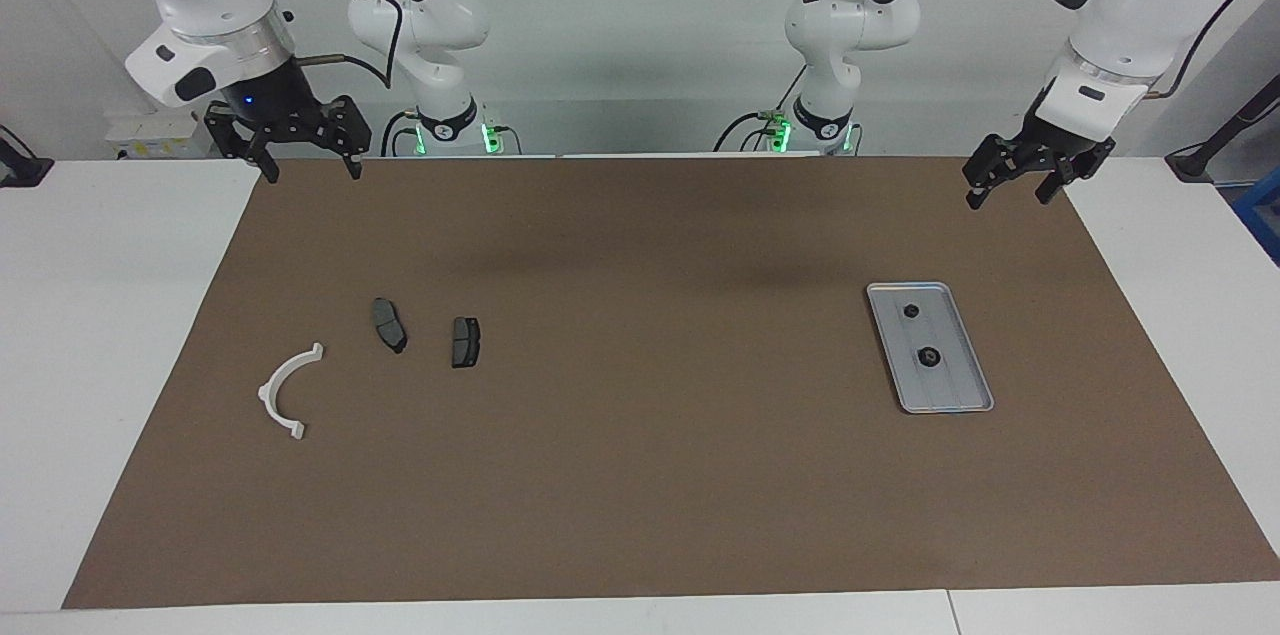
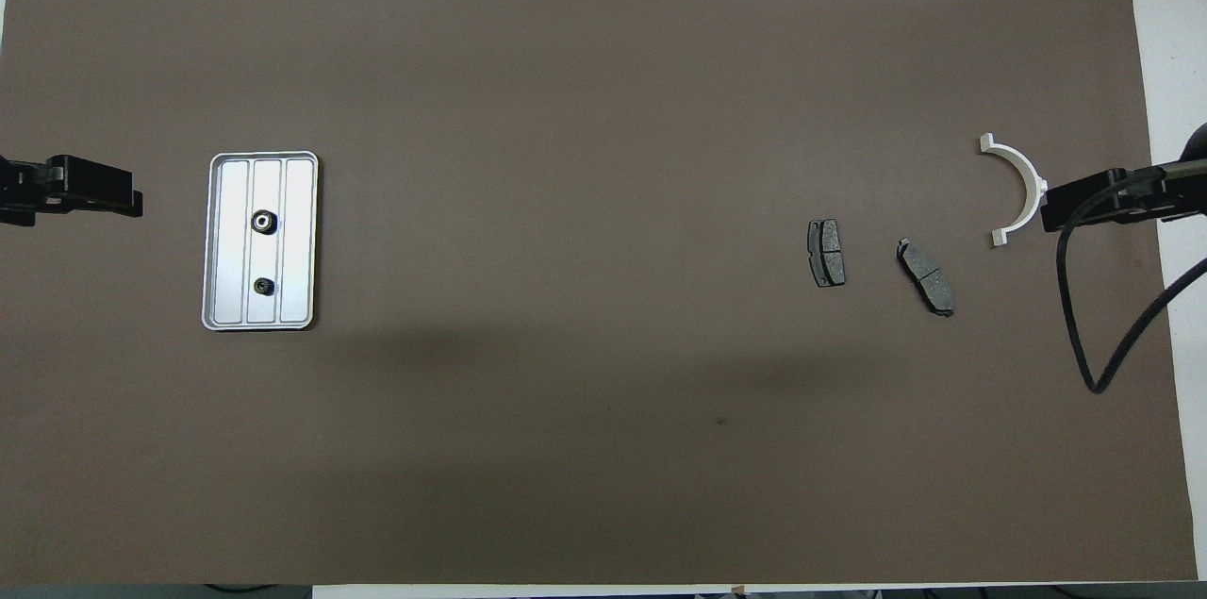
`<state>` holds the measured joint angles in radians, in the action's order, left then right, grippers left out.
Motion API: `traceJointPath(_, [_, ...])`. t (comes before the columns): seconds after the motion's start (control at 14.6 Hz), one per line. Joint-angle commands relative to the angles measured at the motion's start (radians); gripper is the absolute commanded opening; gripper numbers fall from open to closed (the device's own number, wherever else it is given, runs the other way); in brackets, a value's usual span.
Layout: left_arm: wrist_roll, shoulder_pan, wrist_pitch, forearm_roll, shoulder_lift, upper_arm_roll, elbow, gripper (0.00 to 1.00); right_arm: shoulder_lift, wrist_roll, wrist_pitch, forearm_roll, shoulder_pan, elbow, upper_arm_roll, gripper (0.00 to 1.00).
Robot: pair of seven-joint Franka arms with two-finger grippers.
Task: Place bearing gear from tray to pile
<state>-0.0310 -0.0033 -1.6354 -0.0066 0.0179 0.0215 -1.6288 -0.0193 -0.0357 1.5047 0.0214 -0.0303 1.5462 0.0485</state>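
Two small dark bearing gears are seen lying in the tray (image 1: 965, 395), toward the left arm's end of the table: the nearer gear (image 1: 911, 310) close to the rim on the robots' side, the farther gear (image 1: 928, 358) around the middle, the two apart along the centre rib. Nothing is gripped, so the task is judged to be at its very start, with the first pick not yet made.

The left gripper (image 1: 1010, 185) is held high over the mat's edge near the tray, fingers spread and empty. A descent onto one gear is called for next, jaws straddling it, clear of the raised rim and of the other gear.

The pile is laid out toward the right arm's end: two dark pads (image 1: 389, 324) (image 1: 465, 342) side by side, and the white bracket (image 1: 288, 391) lying apart from them, closer to the mat's edge. The right gripper (image 1: 305, 160) waits open over the mat's edge. The wide bare brown mat (image 1: 640, 475) between tray and pile is left free for the carry, and room for a set-down is offered beside the pads
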Motion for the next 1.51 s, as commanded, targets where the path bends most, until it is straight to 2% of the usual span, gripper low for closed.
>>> traceJointPath(0.0, [0.005,0.019,-0.008,-0.001,0.010,0.012,-0.003,1.00,-0.018,0.011,0.020,-0.015,0.003,0.026,-0.003,1.00])
traceJointPath(0.41, [0.008,0.022,-0.069,0.007,0.004,0.005,-0.003,1.00,-0.018,0.011,0.020,-0.015,0.001,0.025,-0.003,1.00])
traceJointPath(0.69, [-0.016,0.019,-0.055,0.007,0.001,0.018,-0.011,1.00,-0.018,0.011,0.020,-0.015,0.001,0.025,-0.003,1.00])
traceJointPath(0.89, [-0.023,0.019,-0.136,0.004,-0.004,0.017,-0.068,1.00,-0.018,0.011,0.022,-0.015,0.000,0.025,-0.003,1.00])
traceJointPath(1.17, [-0.020,0.020,-0.280,0.007,-0.176,0.014,-0.068,1.00,-0.016,0.011,0.020,-0.015,0.000,0.025,-0.003,1.00])
traceJointPath(1.44, [-0.020,0.023,-0.443,0.000,-0.251,0.012,-0.193,1.00,-0.018,0.008,0.017,-0.017,0.000,0.026,-0.003,1.00])
